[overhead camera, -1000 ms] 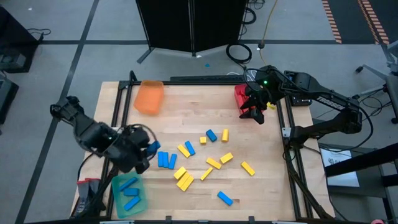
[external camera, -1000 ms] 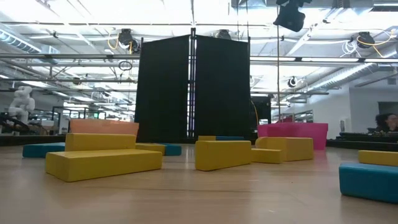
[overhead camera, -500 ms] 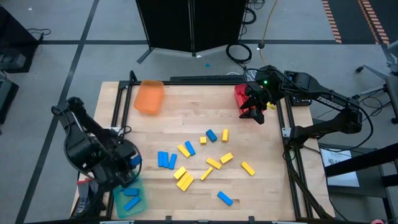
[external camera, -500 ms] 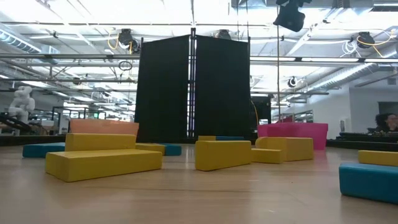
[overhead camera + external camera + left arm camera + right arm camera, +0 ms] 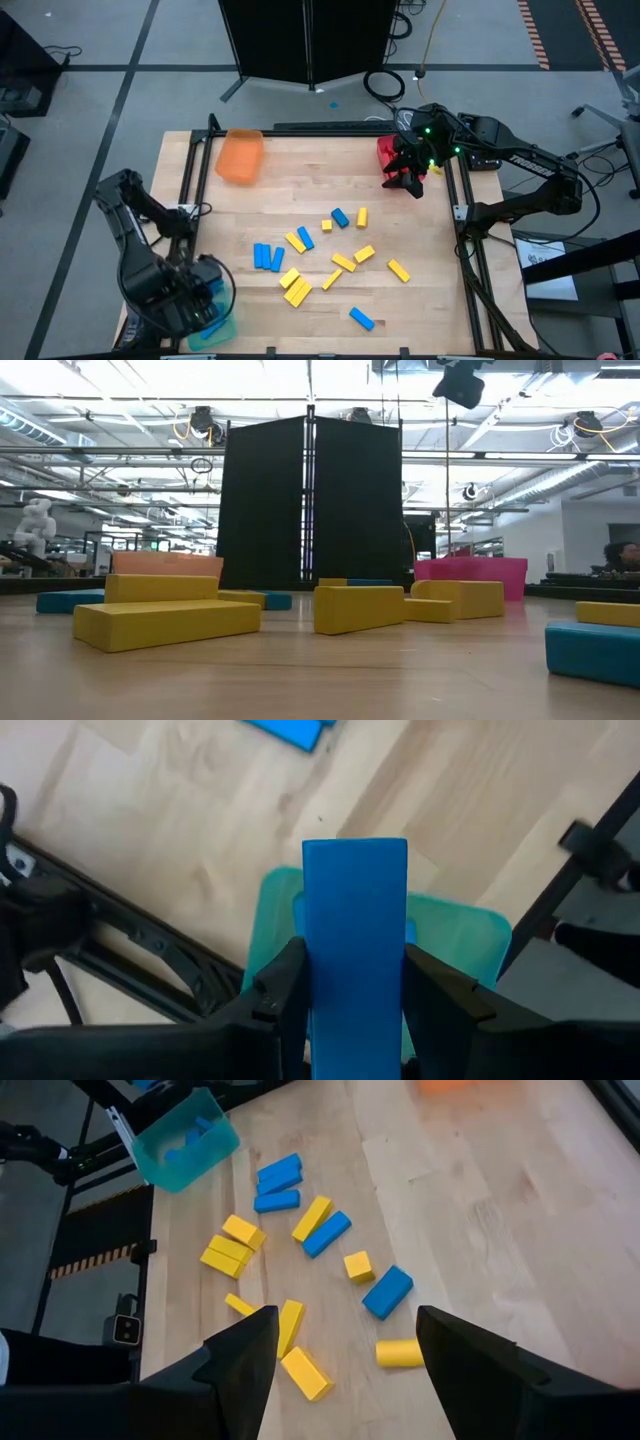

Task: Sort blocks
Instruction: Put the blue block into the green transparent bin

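The left gripper (image 5: 352,982) clamps one blue block (image 5: 354,930) upright between its fingers, directly above the green tray (image 5: 470,935) at the table's near-left corner. The right gripper (image 5: 405,180) hangs with jaws apart and empty over the red tray (image 5: 385,152) at the far-right edge. Loose on the table (image 5: 300,170): six blue blocks, including a side-by-side pair (image 5: 267,257), and about nine yellow blocks (image 5: 296,290). One orange tray (image 5: 240,156) sits far left
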Tool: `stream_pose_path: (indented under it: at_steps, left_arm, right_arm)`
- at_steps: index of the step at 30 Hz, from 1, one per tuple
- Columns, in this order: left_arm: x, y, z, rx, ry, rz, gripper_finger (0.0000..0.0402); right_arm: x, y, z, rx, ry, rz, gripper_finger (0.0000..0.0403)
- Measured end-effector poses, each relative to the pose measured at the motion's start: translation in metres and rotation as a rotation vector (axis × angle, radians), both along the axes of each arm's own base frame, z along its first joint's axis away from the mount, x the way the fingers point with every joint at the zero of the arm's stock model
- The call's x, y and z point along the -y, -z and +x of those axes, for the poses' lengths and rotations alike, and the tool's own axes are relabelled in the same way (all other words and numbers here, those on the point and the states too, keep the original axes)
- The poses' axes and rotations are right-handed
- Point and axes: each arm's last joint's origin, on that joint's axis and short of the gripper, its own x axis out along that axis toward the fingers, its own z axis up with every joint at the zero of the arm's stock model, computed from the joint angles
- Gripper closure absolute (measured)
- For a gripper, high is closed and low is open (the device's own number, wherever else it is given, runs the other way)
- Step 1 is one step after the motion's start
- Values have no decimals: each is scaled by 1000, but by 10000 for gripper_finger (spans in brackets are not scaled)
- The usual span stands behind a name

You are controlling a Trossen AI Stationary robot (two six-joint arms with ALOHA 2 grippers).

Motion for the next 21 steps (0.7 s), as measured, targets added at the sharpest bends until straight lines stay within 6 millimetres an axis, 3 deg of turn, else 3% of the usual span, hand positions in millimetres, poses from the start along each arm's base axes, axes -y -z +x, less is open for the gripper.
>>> stream_pose_path:
  at_steps: [10,21]
  left_arm:
    - [27,20,5,-13,24,-14,271]
    - [49,33,-8,-35,18,-44,271]
  right_arm:
    - [0,0,0,1,-2,-2,167]
    - [0,0,0,1,-5,-5,167]
